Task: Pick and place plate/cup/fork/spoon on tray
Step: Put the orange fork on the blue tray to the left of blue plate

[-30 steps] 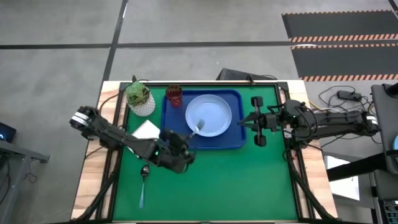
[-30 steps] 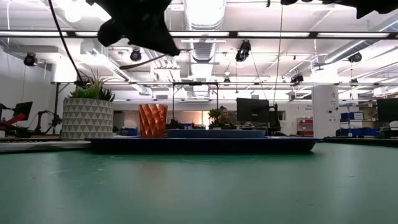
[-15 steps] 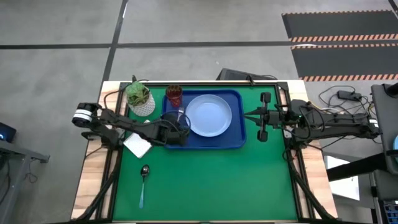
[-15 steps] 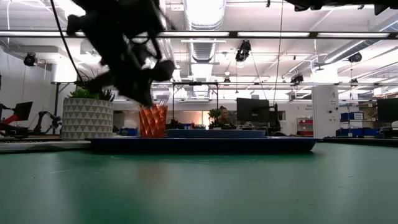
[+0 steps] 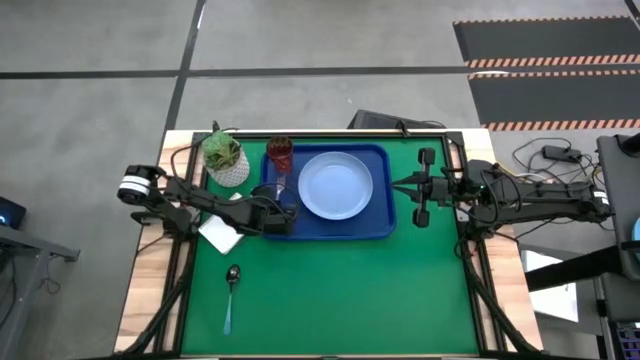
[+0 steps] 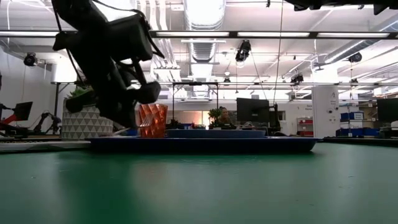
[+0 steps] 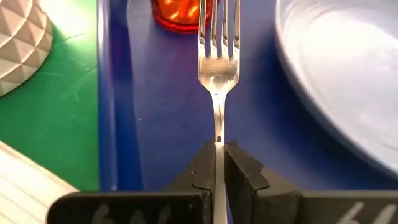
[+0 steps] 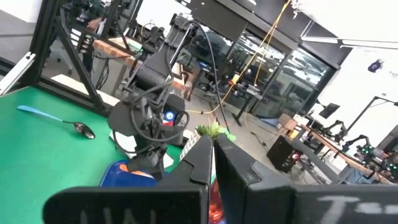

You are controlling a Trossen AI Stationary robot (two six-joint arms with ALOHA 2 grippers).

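From above, you see the left gripper point(image 5: 283, 212) has swung over from the mat near the tray's front edge and now sits over the left part of the tray point(image 5: 385, 226), between the cup point(image 5: 280, 153) at the far left corner and the tray's near rim; the plate point(image 5: 335, 185) lies on the tray just to its right, and the spoon point(image 5: 230, 290) remains on the green mat, well apart, nearer than the tray. The right gripper point(image 5: 398, 185) waits pressed together just off the tray's right edge. At table height, the left arm has come down low before the cup point(image 6: 152, 121), close to the tray floor. In the left wrist view, the fingers point(image 7: 202, 173) pinch the fork point(image 7: 218, 59) by its stem, tines pointing toward the cup, the plate point(image 7: 348, 74) alongside. The right wrist view adds only the spoon point(image 8: 59, 119) lying on the mat. You may judge the fork nearly placed; release is outstanding, then the spoon.
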